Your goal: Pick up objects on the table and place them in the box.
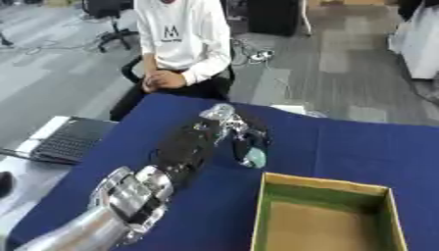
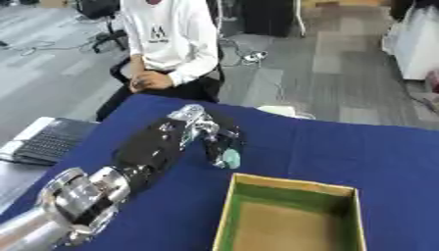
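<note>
Grasping step: my left hand [image 1: 230, 128] has fingers curled on a small teal object [image 1: 250, 151], at 11 o'clock of the box [image 1: 260, 211]; next, lift and carry over box.

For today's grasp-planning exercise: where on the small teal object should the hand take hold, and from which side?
A judgement: grip the small teal object across its sides, coming from above on its left side, where the left hand already is. It is small and compact, at the hand's fingertips. Its exact shape is unclear.
</note>
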You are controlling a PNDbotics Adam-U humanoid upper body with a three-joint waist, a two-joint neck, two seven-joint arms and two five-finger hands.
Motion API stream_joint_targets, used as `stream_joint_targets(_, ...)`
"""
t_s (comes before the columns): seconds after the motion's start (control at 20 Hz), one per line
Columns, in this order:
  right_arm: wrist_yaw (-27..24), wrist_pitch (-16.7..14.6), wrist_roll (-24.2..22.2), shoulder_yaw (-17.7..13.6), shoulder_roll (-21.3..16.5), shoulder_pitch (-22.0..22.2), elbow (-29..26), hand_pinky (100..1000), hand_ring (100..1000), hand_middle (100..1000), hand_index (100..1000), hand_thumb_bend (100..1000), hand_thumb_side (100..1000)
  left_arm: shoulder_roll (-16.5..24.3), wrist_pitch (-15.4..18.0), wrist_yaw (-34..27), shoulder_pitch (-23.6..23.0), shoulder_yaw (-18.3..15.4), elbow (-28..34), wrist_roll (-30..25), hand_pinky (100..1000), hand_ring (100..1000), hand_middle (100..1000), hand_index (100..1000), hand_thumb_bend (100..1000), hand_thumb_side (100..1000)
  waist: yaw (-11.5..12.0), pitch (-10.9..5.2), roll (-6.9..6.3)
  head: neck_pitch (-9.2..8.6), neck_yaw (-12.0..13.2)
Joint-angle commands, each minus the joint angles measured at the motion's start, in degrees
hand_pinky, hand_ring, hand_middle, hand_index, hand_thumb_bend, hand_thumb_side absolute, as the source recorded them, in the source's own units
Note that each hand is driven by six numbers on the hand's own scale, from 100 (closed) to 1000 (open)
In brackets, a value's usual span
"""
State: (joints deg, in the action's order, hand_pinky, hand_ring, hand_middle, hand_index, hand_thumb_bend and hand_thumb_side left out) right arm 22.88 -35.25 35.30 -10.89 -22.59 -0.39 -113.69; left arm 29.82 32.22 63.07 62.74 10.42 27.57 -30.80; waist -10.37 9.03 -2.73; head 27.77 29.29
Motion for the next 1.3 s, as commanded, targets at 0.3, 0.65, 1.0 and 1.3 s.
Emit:
stream_joint_targets(0.3,0.43,-16.72,16.66,0.0,-0.5,0.48,-0.9,153,268,280,407,100,1000,2.11,11.14,1.74,2.02,0.25,-0.02,-10.71,513,494,737,826,609,254,0.5,-1.18,0.25,0.74,0.64)
stream_joint_targets(0.65,0.63,-16.72,16.66,-0.09,-0.33,0.59,-0.9,153,268,280,406,100,1000,2.22,12.85,1.54,1.26,0.41,-0.11,-9.99,400,388,555,597,542,243,0.61,-1.19,0.39,0.61,0.65)
stream_joint_targets(1.0,0.57,-16.72,16.66,-0.12,-0.22,0.52,-0.9,153,268,279,407,100,1000,2.07,13.44,2.65,0.49,0.33,-0.73,-8.85,357,343,510,510,522,251,0.59,-1.07,0.42,0.9,0.66)
stream_joint_targets(1.3,0.82,-16.72,16.66,-0.01,-0.09,0.81,-0.9,151,267,278,407,100,1000,2.84,13.26,2.48,0.1,0.18,-0.85,-9.11,569,553,662,728,906,346,0.89,-1.17,0.45,1.07,0.32)
